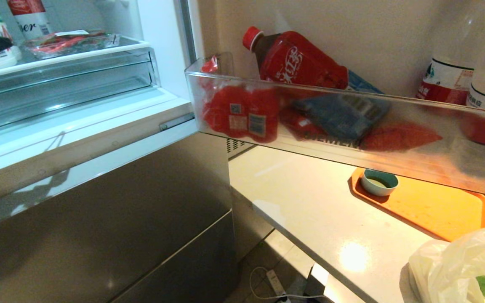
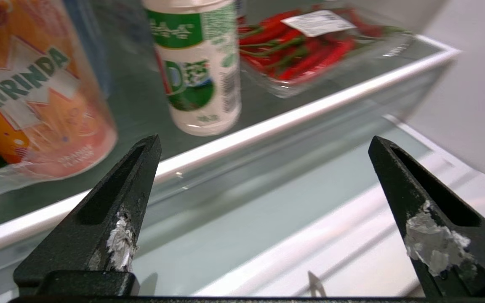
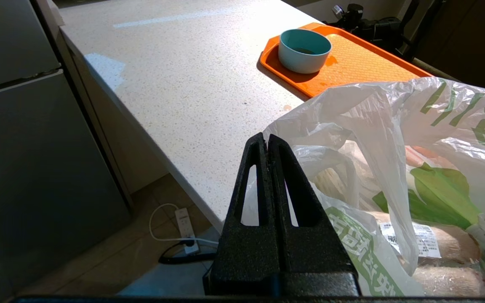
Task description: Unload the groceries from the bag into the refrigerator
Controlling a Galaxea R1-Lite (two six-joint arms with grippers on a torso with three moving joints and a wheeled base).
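The refrigerator (image 1: 99, 202) fills the head view from 12 round to 7 o'clock, its upper door swung open, grey-steel drawer fronts below, white interior above. The open door's clear bin (image 1: 352, 126) runs across at 1 to 3 o'clock and holds a red bottle (image 1: 297, 59) lying tilted, cap toward 11 o'clock.

On the glass shelf (image 2: 267, 122) stands the white bottle (image 2: 198, 67) with a green label, upright, its long axis vertical. In the left wrist view it sits at 12 o'clock beyond the left gripper (image 2: 263, 145), closer to one fingertip than the other, and clear of both. The jaws are wide apart and empty, in front of the shelf's white edge. An orange Mirinda bottle (image 2: 36, 97) stands at 10 o'clock of it, a tray of red chillies (image 2: 310, 46) at 2 o'clock.

The bag (image 3: 394, 168) lies on the table (image 3: 192, 84) at 4 o'clock in the head view, crinkly white with green characters, mouth open over pale lumps and a green pack. The right gripper (image 3: 267, 139) hangs just beside its edge, jaws pressed together on nothing. An orange tray (image 3: 352, 59) with a teal bowl (image 3: 304, 50) sits beyond the bag.
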